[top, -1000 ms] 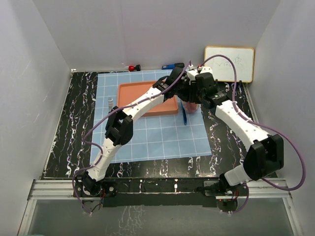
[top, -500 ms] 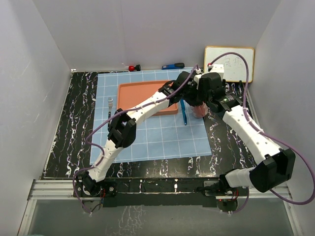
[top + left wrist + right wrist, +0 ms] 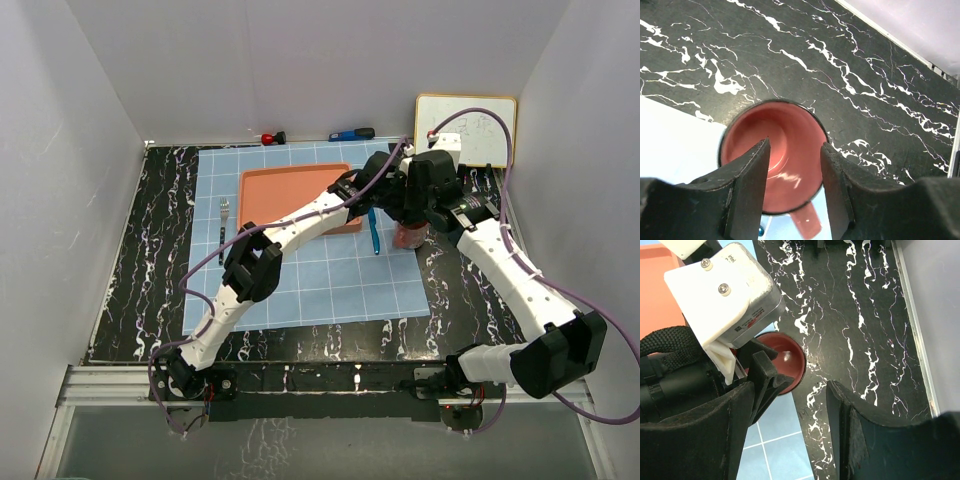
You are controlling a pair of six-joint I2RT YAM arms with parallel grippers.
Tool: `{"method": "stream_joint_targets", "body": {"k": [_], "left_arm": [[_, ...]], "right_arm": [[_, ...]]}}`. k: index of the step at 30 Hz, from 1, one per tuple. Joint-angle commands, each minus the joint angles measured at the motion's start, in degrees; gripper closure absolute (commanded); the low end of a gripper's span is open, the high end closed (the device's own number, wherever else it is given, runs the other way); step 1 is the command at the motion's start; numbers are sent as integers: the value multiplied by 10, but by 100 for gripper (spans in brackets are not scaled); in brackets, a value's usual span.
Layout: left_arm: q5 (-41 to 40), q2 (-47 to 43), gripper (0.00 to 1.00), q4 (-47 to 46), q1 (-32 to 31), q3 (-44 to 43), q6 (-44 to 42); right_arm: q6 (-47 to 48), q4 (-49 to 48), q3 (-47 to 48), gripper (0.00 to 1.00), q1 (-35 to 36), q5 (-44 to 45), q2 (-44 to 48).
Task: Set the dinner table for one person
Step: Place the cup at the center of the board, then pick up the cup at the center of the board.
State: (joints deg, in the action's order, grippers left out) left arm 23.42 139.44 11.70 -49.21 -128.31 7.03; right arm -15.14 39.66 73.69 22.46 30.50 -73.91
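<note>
1. Toward the far right of the black, white-veined marble-look dinner table [image 3: 150, 250], both arms meet over 1 dusty-red ceramic mug [image 3: 790, 165].
2. That mug stands upright, straddling the right edge of the light-blue gridded cloth [image 3: 300, 280], partly on cloth and partly on bare tabletop, with its handle on the cloth side.
3. Seen from the left wrist, the left gripper [image 3: 795, 145] hangs right above the mug's mouth with its 2 fingers spread; the red interior shows between them and they pinch nothing.
4. Just beside it, the right gripper [image 3: 790, 390] is spread wide and empty, near the left arm's white wrist housing.
5. An orange rectangular tray [image 3: 290, 185] lies on the cloth to the mug's left, and a slim blue-handled utensil [image 3: 375, 232] lies between tray and mug.
6. A small fork [image 3: 223, 212] lies on the cloth left of the tray.
</note>
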Motion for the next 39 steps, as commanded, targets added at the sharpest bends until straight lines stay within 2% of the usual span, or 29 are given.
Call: {"method": "stream_joint_targets", "body": {"k": [1, 5, 9, 12, 16, 19, 22, 26, 30, 31, 33, 36, 39], "left_arm": [[60, 6, 56, 19, -35, 24, -9], [48, -4, 54, 19, -37, 33, -13], [-19, -59, 52, 14, -36, 64, -31], [-120, -123, 50, 13, -35, 91, -38], [-298, -239, 48, 7, -31, 131, -37], [-366, -339, 41, -54, -30, 203, -52], [-427, -404, 39, -63, -30, 238, -66], [-538, -481, 35, -137, -28, 351, -106], [-638, -511, 30, -139, -10, 417, -120], [-647, -517, 30, -127, -1, 431, -108], [-616, -542, 29, -97, 38, 454, -52], [-491, -602, 29, -65, 143, 501, 56], [-497, -638, 29, -53, 191, 528, 56]], "right_arm": [[-21, -117, 19, 42, -1, 35, 29], [-20, -116, 17, 41, -2, 41, 32], [-18, -110, 20, 39, -1, 53, 34], [-19, -102, 22, 37, -2, 61, 32], [-24, -87, 26, 32, -5, 58, 21], [-25, -79, 29, 29, -7, 43, 11], [-23, -63, 35, 24, -8, 59, -11], [-23, -48, 25, 11, -14, 118, -51], [-28, -67, 3, 11, -35, 99, -68], [-24, -70, 1, 11, -44, 93, -71], [-18, -68, 4, 11, -74, 77, -77], [-10, -70, -1, 11, -131, 28, -74], [-3, -75, -5, 11, -174, 3, -69]]}}
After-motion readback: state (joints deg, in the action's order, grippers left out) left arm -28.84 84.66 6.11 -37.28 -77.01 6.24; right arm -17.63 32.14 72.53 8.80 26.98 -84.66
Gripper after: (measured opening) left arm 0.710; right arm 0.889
